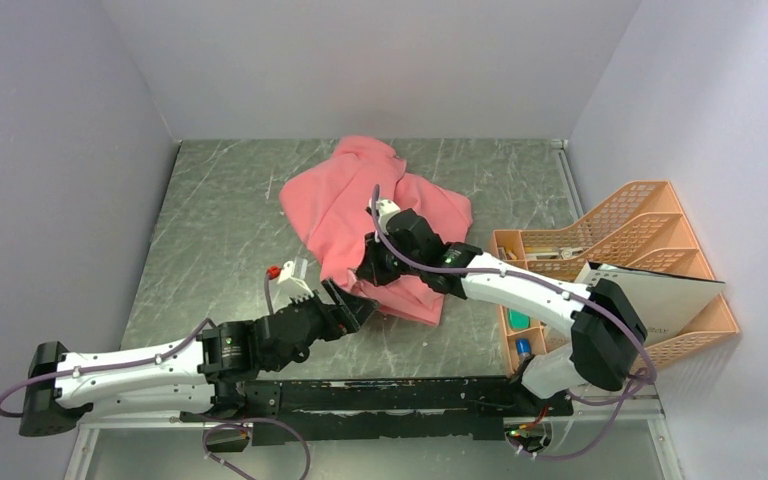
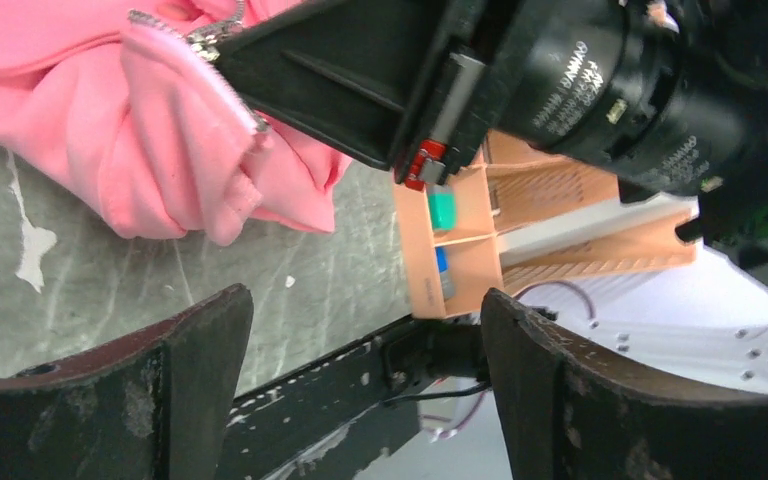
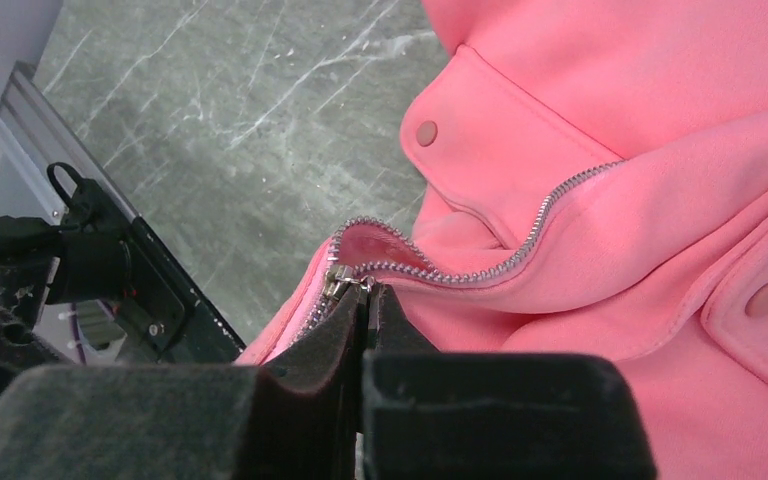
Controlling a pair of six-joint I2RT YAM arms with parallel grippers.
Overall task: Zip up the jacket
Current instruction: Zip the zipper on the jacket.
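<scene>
– toward the back of the table (image 1: 220,230), is that where the jacket (image 1: 360,215) lies?

– yes, it is bunched in a pink heap at the middle and back, and its near hem reaches down toward both arms. an orange organiser (image 1: 610,250) stands well apart on the right.

– and the right end effector (image 1: 365,270)?

– it sits on the jacket's near edge. in its wrist view the right end effector (image 3: 365,300) has its fingers pressed together at the zipper pull (image 3: 345,282), which sits right at the tips. the zipper (image 3: 520,250) runs up and right from there with its teeth parted, past a flap with a snap (image 3: 426,132).

– what about the left end effector (image 1: 355,305)?

– it is just beside the hem, below and left of the right one. in its wrist view the left end effector (image 2: 360,340) has its jaws spread wide with nothing between them. the folded jacket (image 2: 160,150) lies beyond the fingers, clear of both.
</scene>
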